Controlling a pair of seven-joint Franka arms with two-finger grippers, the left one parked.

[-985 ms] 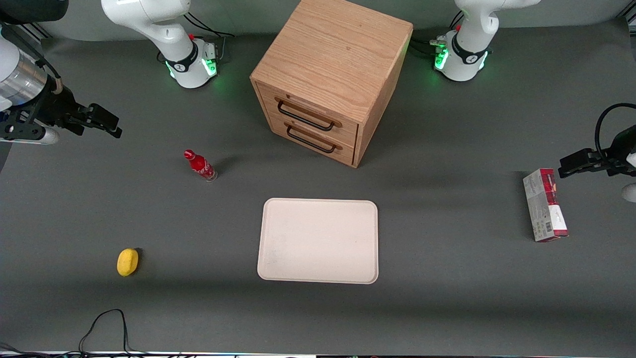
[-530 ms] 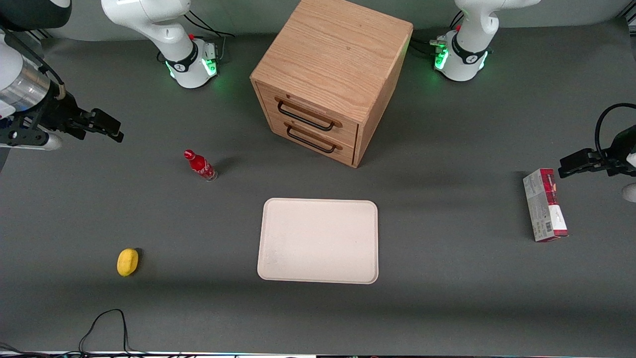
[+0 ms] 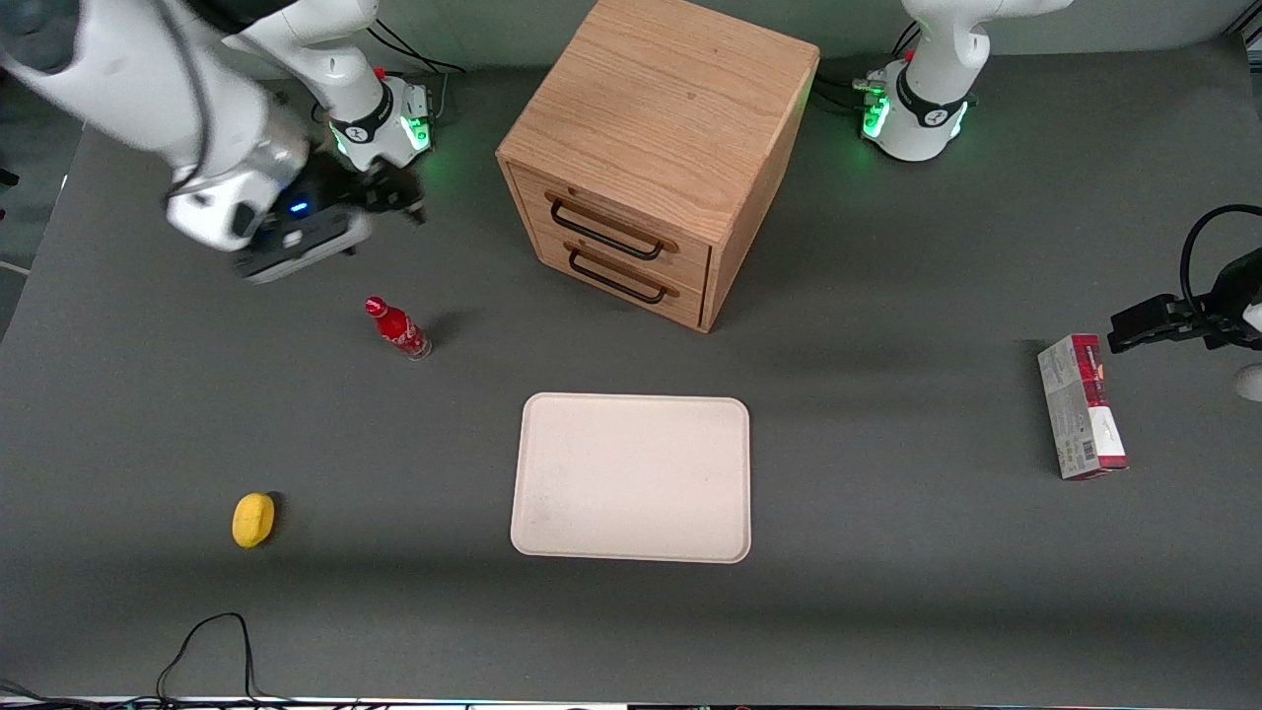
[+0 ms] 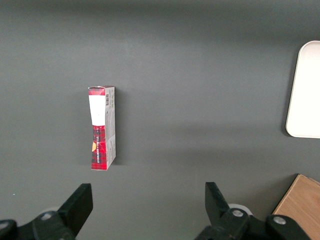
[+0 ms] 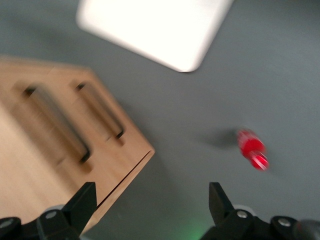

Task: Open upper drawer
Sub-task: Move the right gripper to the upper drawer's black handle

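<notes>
The wooden cabinet [image 3: 659,108] stands at the back middle of the table. Its upper drawer [image 3: 631,229] is shut, with its thin black bar handle [image 3: 603,229] above the matching lower drawer's. My right gripper [image 3: 394,197] is open and empty. It hangs above the table beside the cabinet, toward the working arm's end, close to the arm's base. In the right wrist view the gripper [image 5: 150,200] has its fingers [image 5: 85,197] wide apart over grey table, with the upper drawer's handle [image 5: 57,125] blurred ahead of them.
A red bottle [image 3: 397,328] stands nearer the camera than the gripper and also shows in the right wrist view [image 5: 252,150]. A cream tray [image 3: 631,478] lies in front of the cabinet. A yellow lemon [image 3: 253,520] and a red-and-white box [image 3: 1080,404] lie near the table's ends.
My right gripper has swung from the table's working-arm end toward the cabinet and farther from the camera. The drawers and other objects have not moved.
</notes>
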